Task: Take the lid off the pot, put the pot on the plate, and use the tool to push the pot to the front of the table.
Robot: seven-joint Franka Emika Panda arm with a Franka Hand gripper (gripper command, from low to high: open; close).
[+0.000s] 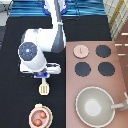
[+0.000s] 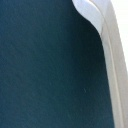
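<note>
The gripper sits left of centre in the exterior view, right at the tool, over the table; its jaw state cannot be told. The pot rests on the plate at lower left (lid off, lying on the stove). No readable writing anywhere

Robot lab: toy stove on black table.
</note>
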